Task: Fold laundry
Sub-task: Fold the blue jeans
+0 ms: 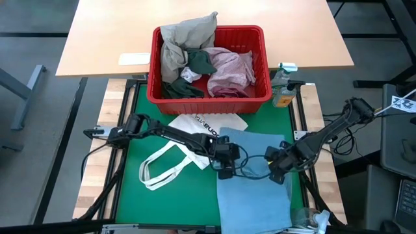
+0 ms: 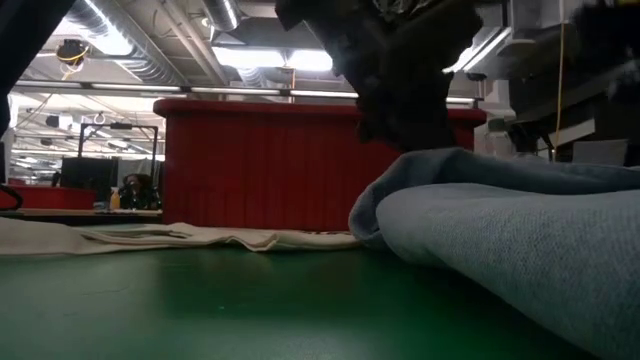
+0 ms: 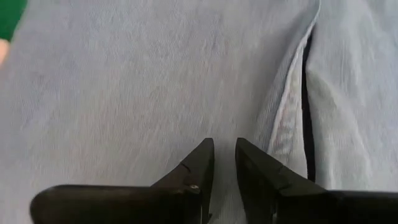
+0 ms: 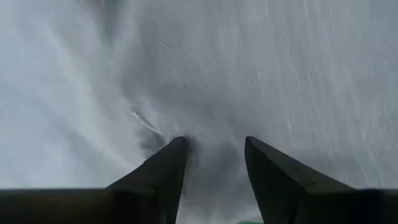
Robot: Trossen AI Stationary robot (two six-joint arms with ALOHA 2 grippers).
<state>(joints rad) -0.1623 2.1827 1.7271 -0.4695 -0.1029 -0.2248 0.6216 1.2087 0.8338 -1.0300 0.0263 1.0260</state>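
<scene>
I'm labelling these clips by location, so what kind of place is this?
Probably a lab or workshop, not a home: exposed ceiling ducts and strip lights, a desk with monitors in back, and a green mat on a framed test table.

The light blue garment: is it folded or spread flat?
Partly folded: the light blue garment lies on the green mat, its edge doubled over in a rounded roll.

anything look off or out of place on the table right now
Yes: a white fabric tote bag with loop handles lies crumpled on the green mat, its edge tucked under the light blue cloth garment being folded. A beige-khaki garment also spills over the red plastic basket's rim.
</scene>
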